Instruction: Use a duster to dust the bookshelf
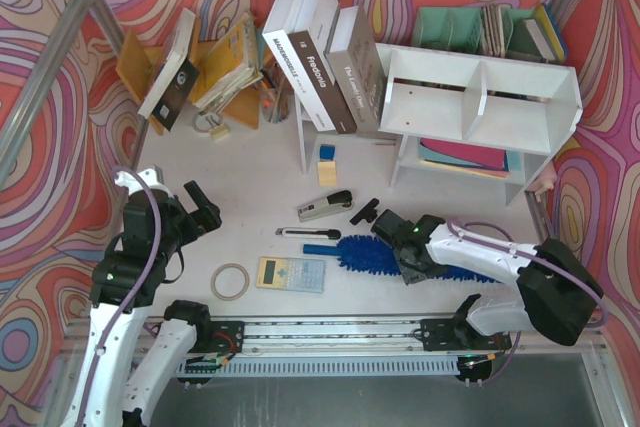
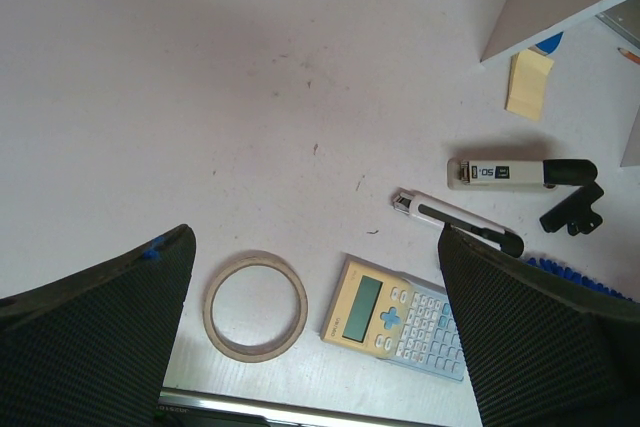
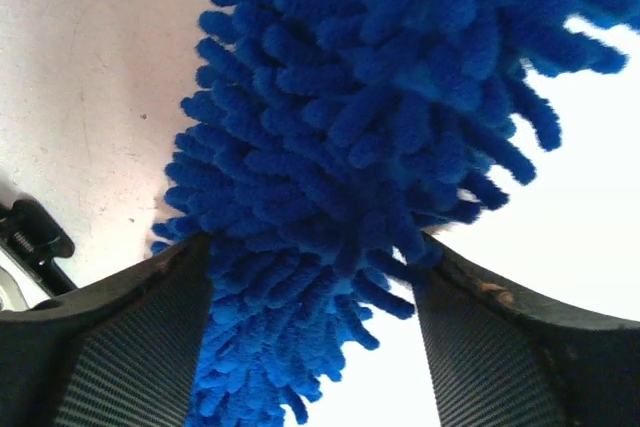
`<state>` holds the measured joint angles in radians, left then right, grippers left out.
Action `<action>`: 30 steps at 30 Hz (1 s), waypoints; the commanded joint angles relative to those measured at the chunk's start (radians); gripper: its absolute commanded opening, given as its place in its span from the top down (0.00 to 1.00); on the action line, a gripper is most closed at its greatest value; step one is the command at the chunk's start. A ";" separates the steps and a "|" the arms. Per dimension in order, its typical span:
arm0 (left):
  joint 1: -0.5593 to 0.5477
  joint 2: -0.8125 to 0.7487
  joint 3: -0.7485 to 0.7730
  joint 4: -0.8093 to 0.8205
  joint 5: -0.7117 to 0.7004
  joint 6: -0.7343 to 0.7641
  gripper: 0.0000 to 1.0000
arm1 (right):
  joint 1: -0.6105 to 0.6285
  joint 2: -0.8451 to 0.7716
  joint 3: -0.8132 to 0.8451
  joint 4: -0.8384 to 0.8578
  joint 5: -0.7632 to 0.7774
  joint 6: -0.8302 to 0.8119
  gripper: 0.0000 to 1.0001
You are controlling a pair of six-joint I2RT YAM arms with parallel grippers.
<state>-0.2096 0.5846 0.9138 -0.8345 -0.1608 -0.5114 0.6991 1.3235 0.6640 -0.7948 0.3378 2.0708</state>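
Duster (image 1: 365,252) lies flat on the table (image 1: 250,167), front right of centre, handle end pointing left and the fluffy head running right under the right arm. Its handle tip sits just beside a box cutter (image 1: 307,234) and near a calculator (image 1: 291,274).

Right gripper (image 1: 408,265) is down over the head. In the right wrist view the blue pile (image 3: 360,147) fills the gap between the fingers (image 3: 120,347) and touches both. The jaws stand wide, and we cannot tell whether they are clamping or only straddling.

Bookshelf (image 1: 480,97) stands at the far right, well apart from the duster, both upper cubbies facing the arms.

Left gripper (image 1: 200,209) is spread open above bare table at the left, holding nothing. Its wrist view shows a tape ring (image 2: 256,305) lying between the fingers (image 2: 100,327)
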 commanded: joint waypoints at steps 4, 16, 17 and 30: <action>0.007 0.012 -0.013 0.018 0.006 0.014 0.02 | -0.009 -0.001 -0.047 0.051 0.021 0.018 0.56; 0.007 0.023 -0.014 0.025 0.021 0.016 0.02 | -0.009 -0.070 -0.036 0.056 0.086 0.018 0.98; 0.007 0.023 -0.015 0.027 0.022 0.017 0.01 | -0.009 -0.076 -0.031 0.051 0.093 0.018 1.00; 0.007 0.025 -0.020 0.095 0.206 0.041 0.02 | -0.010 -0.143 0.044 0.016 0.200 -0.050 1.00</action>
<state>-0.2092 0.6109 0.9119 -0.8032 -0.0719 -0.4995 0.6880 1.2148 0.6624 -0.7387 0.4515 2.0567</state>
